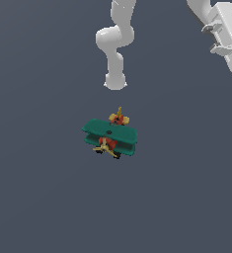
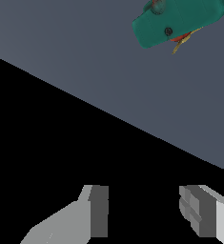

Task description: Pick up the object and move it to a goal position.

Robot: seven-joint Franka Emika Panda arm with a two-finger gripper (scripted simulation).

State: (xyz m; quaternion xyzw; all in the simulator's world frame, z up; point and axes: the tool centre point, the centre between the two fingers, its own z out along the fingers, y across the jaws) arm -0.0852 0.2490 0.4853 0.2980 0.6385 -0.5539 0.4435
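Well apart from the toy biplane (image 1: 110, 137) — the claw (image 2: 144, 217) hangs spread, holding nothing.

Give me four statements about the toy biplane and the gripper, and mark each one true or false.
1. The toy biplane rests on the grey surface, clear of the gripper. True.
2. The gripper is shut on the biplane. False: its fingers stand apart with nothing between them, and the plane lies away from them in the wrist view.
3. The plane's wings are teal-green and its propeller is yellow. True.
4. In the exterior view the gripper hangs directly over the plane. False: the gripper sits at that view's upper right corner, well off to the side of the plane.
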